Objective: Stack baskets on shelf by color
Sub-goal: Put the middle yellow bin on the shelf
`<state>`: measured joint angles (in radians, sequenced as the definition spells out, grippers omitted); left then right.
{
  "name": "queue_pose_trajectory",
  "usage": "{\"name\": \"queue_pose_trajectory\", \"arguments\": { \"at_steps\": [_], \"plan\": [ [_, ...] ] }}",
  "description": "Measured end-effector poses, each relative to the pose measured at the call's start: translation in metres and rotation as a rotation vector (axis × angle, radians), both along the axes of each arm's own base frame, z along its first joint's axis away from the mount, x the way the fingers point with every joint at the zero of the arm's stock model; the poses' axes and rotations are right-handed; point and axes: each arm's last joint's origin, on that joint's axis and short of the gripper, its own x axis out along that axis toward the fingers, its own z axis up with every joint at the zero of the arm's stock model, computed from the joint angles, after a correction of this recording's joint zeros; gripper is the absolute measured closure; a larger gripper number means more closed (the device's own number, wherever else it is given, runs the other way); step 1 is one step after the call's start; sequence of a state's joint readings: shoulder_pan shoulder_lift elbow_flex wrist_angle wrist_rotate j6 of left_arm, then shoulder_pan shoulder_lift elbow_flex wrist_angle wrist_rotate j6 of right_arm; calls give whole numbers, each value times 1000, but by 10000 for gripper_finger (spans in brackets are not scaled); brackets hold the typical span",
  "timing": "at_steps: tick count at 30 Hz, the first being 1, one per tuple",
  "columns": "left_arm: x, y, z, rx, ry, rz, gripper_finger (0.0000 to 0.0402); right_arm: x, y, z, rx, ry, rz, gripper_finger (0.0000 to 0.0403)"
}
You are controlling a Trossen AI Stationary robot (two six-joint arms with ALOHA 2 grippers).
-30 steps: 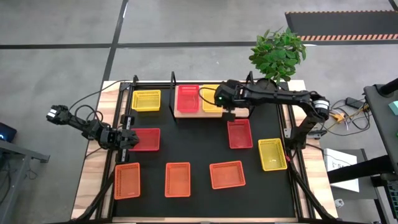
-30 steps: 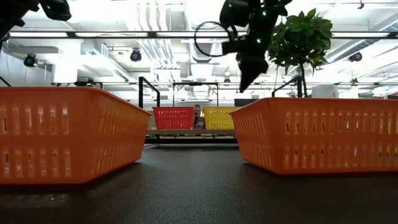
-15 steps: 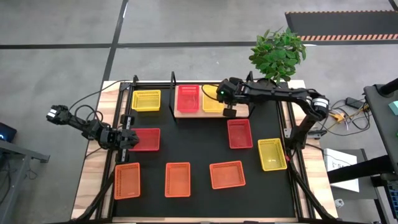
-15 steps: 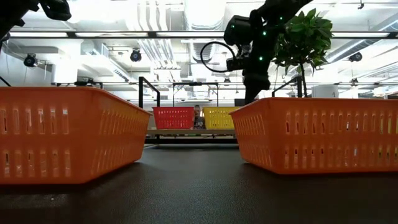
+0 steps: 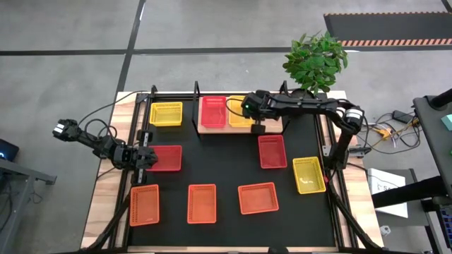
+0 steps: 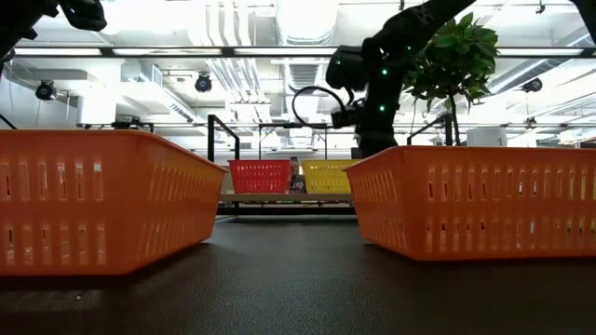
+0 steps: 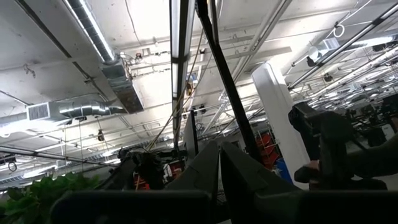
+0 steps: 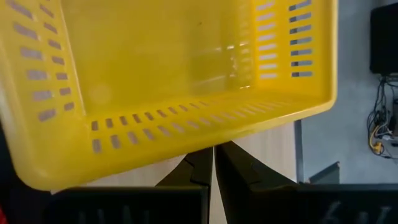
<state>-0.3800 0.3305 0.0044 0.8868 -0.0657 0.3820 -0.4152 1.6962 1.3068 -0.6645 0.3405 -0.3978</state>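
The shelf [image 5: 275,125] is a light wooden board at the table's far edge. On it stand a pink-red basket [image 5: 213,111] and a yellow basket [image 5: 238,111], side by side. My right gripper [image 5: 257,127] is shut and points down at the yellow basket's [image 8: 174,68] side wall [image 8: 186,124]. In the low view an orange basket [image 6: 475,200] hides its fingertips. My left gripper [image 5: 145,156] waits shut at the table's left, beside a pink-red basket [image 5: 164,158], and its wrist view looks up at the ceiling. My right gripper's shut fingertips [image 8: 205,158] stand right at the lower edge of the yellow basket's side wall [image 8: 211,134], coming from above. I cannot tell whether they touch it. The basket rests flat on the shelf board.
On the black mat lie a yellow basket [image 5: 166,113], two pink-red ones [image 5: 272,151], a yellow one [image 5: 308,174] and three orange ones [image 5: 144,205] [image 5: 202,203] [image 5: 258,198]. A potted plant [image 5: 316,60] stands behind the shelf. The shelf's right third is bare wood.
My right gripper has come down toward the shelf and tipped from a slant to nearly upright, shifting slightly toward the table's left, closer to the yellow basket. The baskets have stayed where they were.
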Motion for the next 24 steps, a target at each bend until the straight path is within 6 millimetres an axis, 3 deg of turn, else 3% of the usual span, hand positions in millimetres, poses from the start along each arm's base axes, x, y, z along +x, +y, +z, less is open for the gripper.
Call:
{"name": "queue_pose_trajectory", "arguments": {
  "at_steps": [8,12,19,24],
  "plan": [
    [0,0,0,-1,-3,0,400,2,-2,11,-28,-10,-2,394],
    [0,0,0,-1,-3,0,400,3,3,28,-47,-60,-5,394],
    [0,0,0,0,-3,0,400,22,35,57,78,-263,126,394],
    [0,0,0,0,-3,0,400,34,58,56,166,-329,226,394]
  ]
}}
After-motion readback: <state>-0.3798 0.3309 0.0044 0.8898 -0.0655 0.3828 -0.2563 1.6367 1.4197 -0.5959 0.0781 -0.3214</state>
